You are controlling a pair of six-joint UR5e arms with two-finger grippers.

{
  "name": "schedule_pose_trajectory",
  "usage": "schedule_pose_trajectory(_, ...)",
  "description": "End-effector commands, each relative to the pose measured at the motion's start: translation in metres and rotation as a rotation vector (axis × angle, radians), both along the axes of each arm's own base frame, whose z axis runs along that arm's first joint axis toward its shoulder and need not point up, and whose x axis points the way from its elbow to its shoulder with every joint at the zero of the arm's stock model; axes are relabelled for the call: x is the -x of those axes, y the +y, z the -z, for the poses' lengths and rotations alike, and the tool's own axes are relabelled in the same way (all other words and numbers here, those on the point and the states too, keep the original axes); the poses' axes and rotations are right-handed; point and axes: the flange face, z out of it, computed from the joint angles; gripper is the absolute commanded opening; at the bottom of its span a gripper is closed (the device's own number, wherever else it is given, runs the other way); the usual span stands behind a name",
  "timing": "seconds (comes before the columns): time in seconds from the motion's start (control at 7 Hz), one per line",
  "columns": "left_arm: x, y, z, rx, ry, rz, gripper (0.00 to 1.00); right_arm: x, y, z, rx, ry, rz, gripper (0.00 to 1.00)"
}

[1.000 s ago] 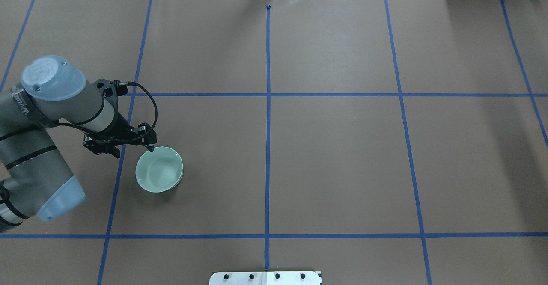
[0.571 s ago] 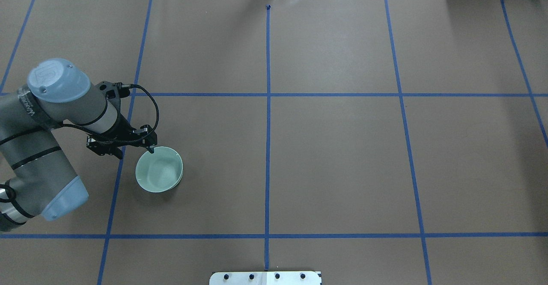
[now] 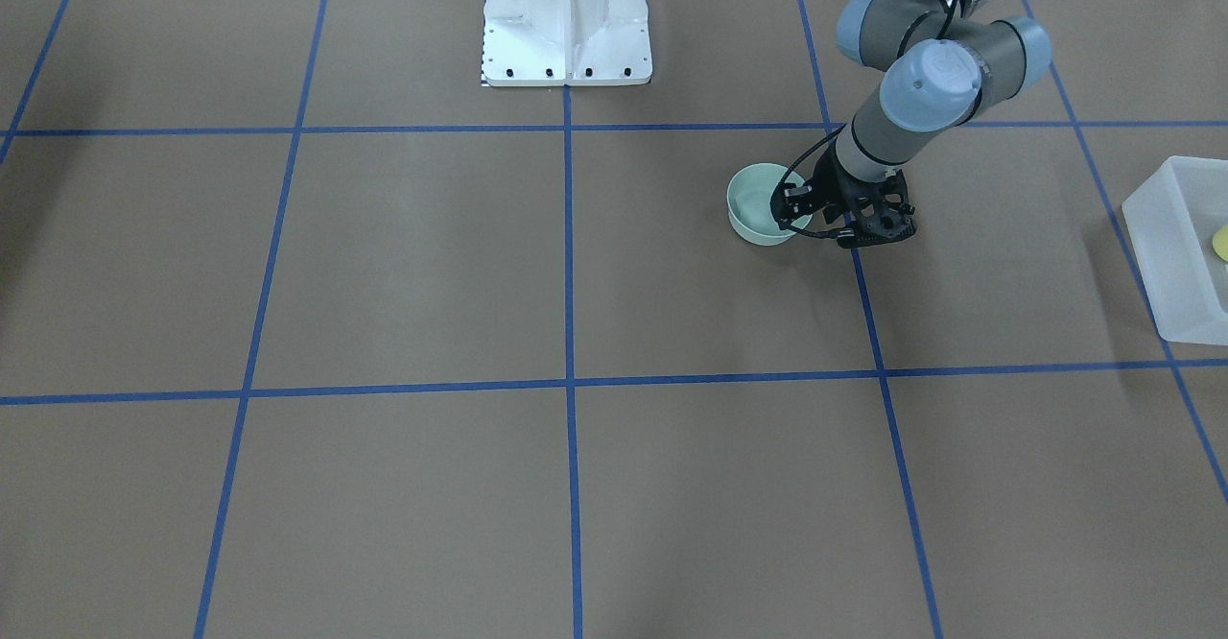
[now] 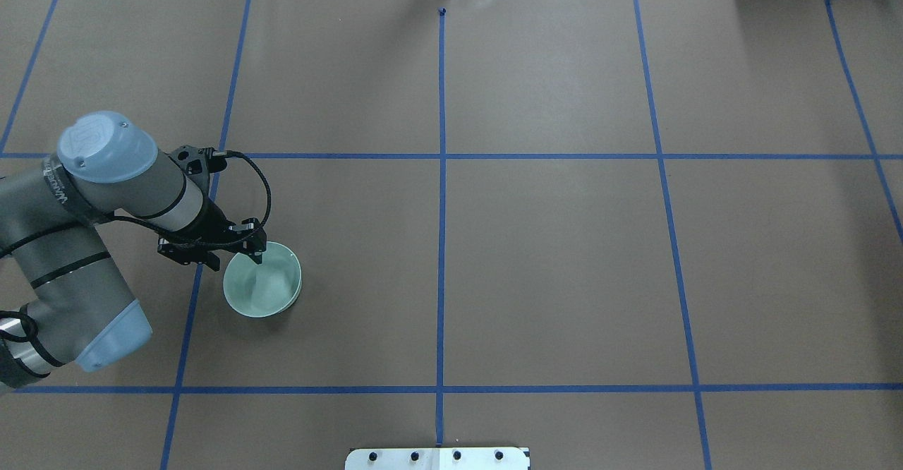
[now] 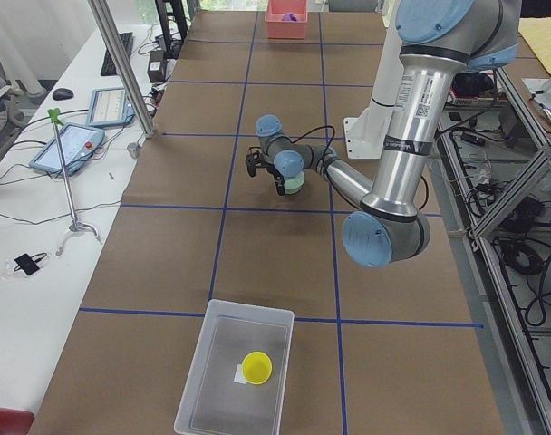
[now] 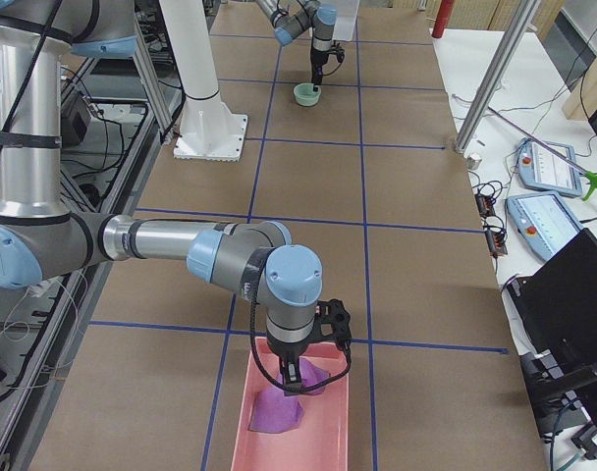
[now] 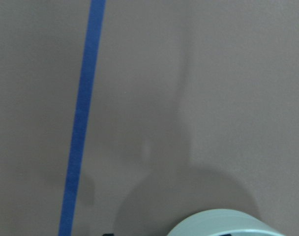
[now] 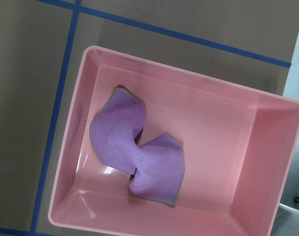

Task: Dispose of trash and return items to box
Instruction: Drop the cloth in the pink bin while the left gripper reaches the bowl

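The pale mint-green bowl (image 4: 268,290) stands upright on the brown table; it also shows in the front view (image 3: 753,205) and at the bottom of the left wrist view (image 7: 223,223). My left gripper (image 4: 236,258) is open at the bowl's left rim, one finger inside the bowl and one outside (image 3: 815,217). The frosted white box (image 5: 212,381) stands far off at the table's left end, with the yellow cup (image 5: 256,367) inside it. My right gripper (image 6: 294,378) hangs over a pink tray; I cannot tell whether it is open or shut.
The pink tray (image 8: 213,118) at the table's right end holds a crumpled purple cloth (image 8: 139,152). The white robot base (image 3: 566,25) stands at the near middle edge. Blue tape lines cross the brown table cover.
My left gripper has moved right, toward the bowl. Its right finger now reaches inside the rim instead of at its edge. The bowl has not moved.
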Motion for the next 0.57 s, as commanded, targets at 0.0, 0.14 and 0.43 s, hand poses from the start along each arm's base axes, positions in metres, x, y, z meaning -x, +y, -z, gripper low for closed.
schedule_pose_trajectory(0.0,0.004,0.003,0.0,-0.007,0.003,-0.006,0.0,-0.001,-0.004,0.004,-0.01,-0.001,-0.002,1.0)
schedule_pose_trajectory(0.14,0.011,0.008,0.015,-0.011,0.029,-0.014,0.0,-0.001,-0.006,0.008,-0.019,0.002,-0.002,1.0)
schedule_pose_trajectory(0.43,0.079,0.003,0.026,0.025,0.112,-0.006,0.0,-0.002,-0.01,0.014,-0.026,0.003,-0.01,1.0)
